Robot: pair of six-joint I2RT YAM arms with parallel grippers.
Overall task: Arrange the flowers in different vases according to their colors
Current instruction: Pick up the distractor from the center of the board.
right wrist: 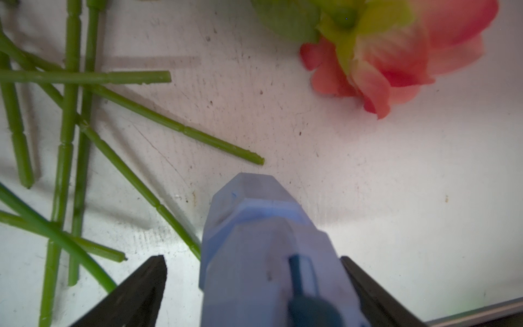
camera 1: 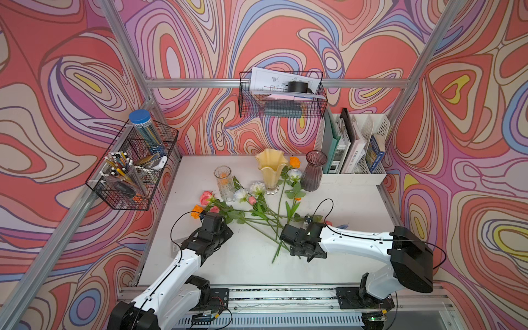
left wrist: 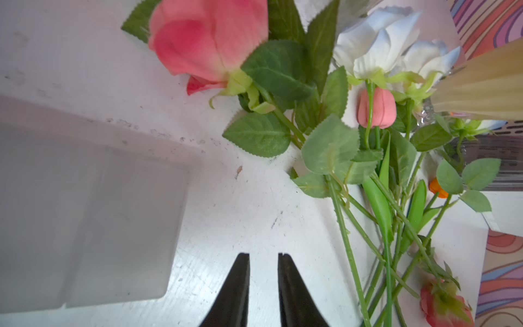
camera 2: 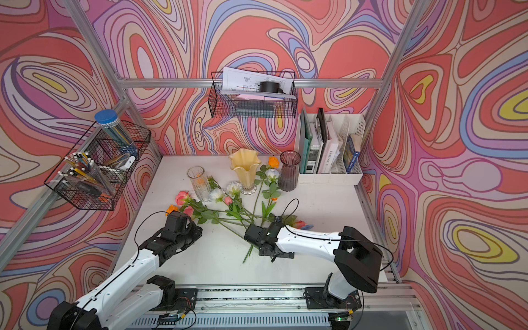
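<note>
Three vases stand in a row at the back of the table: a clear glass cylinder [camera 1: 224, 183], a creamy-yellow wavy-rimmed one [camera 1: 270, 168] and a smoky-purple ribbed one [camera 1: 314, 171]. I see no stem in any of them. The flowers lie loose on the table, stems crossed [camera 1: 265, 220]: a pink rose [left wrist: 206, 42], white roses [left wrist: 373, 42], a pink bud [left wrist: 376, 107], an orange bloom [camera 1: 196, 211]. My left gripper [left wrist: 263, 254] hangs over bare table beside the stems, jaws a little apart, nothing between them. My right gripper [right wrist: 252, 257] is open wide around a light-blue plastic object [right wrist: 263, 226], near another pink rose [right wrist: 396, 51].
A wire basket with pens and a blue-lidded tube [camera 1: 131, 171] hangs on the left wall. Another wire basket with papers [camera 1: 283, 97] hangs on the back wall. A white file organizer [camera 1: 354, 171] stands at the back right, next to the purple vase.
</note>
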